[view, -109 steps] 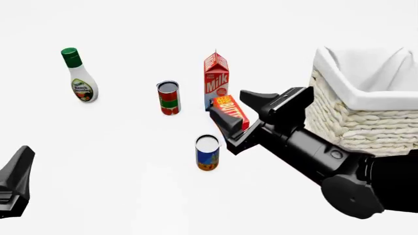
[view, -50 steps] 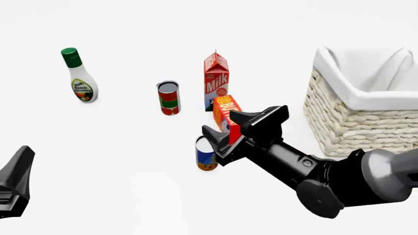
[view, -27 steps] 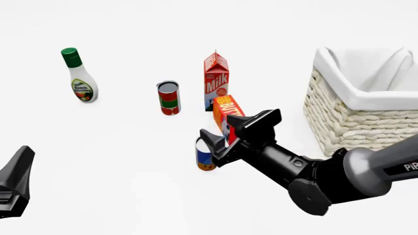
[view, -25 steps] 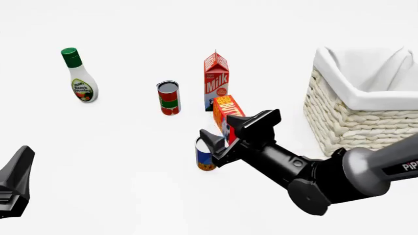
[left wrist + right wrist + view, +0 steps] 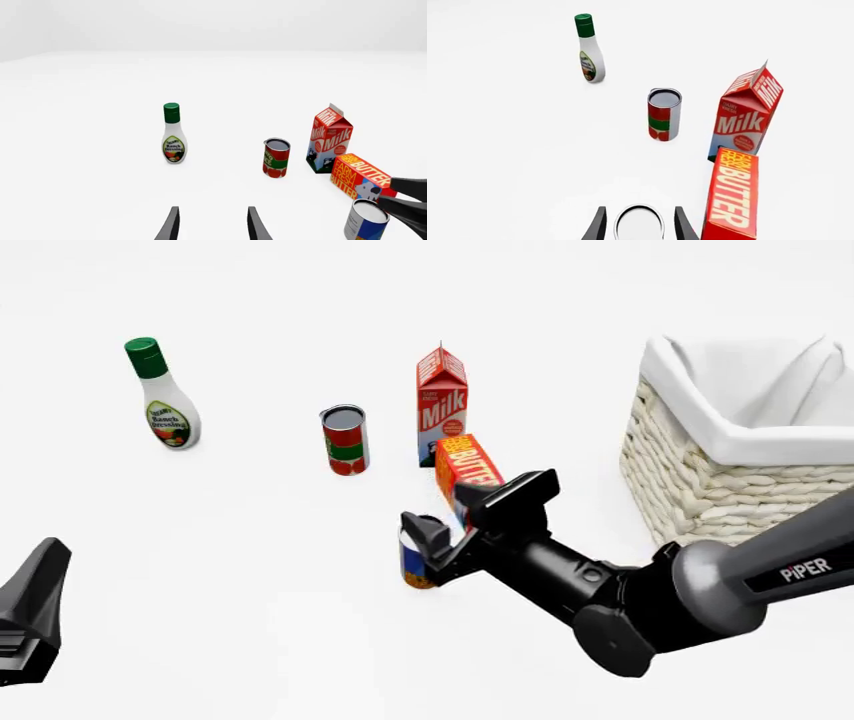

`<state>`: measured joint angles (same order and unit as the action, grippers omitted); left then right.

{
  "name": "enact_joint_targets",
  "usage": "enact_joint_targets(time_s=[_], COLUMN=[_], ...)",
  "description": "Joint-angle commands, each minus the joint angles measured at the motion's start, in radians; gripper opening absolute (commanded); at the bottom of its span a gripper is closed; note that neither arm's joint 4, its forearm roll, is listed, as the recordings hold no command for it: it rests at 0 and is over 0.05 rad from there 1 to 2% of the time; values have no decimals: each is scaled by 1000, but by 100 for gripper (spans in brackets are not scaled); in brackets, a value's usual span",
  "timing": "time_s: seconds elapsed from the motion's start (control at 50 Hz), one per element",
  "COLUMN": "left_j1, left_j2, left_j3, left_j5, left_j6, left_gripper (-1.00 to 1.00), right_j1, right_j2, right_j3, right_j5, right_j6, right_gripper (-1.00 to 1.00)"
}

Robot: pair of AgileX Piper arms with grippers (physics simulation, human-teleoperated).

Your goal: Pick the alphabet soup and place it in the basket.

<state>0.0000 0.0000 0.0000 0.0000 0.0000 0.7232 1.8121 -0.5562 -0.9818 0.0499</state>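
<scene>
Currently the alphabet soup (image 5: 419, 562) stands upright on the table (image 5: 240, 540), its silver top sitting between the two fingers of the right gripper (image 5: 461, 527). In the right wrist view the can's rim (image 5: 639, 223) fills most of the gap, one finger on each side. The jaws are spread slightly wider than the can; no contact is visible, so I judge it bracketed, not yet gripped.

Just beside the gripper's right finger is the butter box (image 5: 467, 472), close enough that the finger has little room there. That probably explains the approach from the near side, angled down over the can instead of across from the box's side. Beyond the box, further along the reach, stands the milk carton (image 5: 442, 403). The red-and-green can (image 5: 344, 440) is ahead and left of the fingers, well apart. The dressing bottle (image 5: 163, 406) is farther left again.

The basket (image 5: 741, 455) sits to the right of the right arm, open side up, so the carry would be a lift and a swing rightward.

The left gripper (image 5: 211, 224) is parked well to the left of the can, fingers apart, holding nothing
</scene>
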Motion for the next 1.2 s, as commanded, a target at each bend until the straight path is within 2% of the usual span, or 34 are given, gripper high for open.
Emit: enact_joint_targets(time_s=[0.02, 1.2], left_j1=[0, 0], left_j2=[0, 0], left_j3=[0, 0], left_j5=[0, 0], left_j6=[0, 0], left_gripper=[100, 100], right_j1=[4, 9], right_j2=[33, 179], right_j3=[-15, -74], right_j5=[-4, -28], right_j6=[1, 18], right_gripper=[100, 100])
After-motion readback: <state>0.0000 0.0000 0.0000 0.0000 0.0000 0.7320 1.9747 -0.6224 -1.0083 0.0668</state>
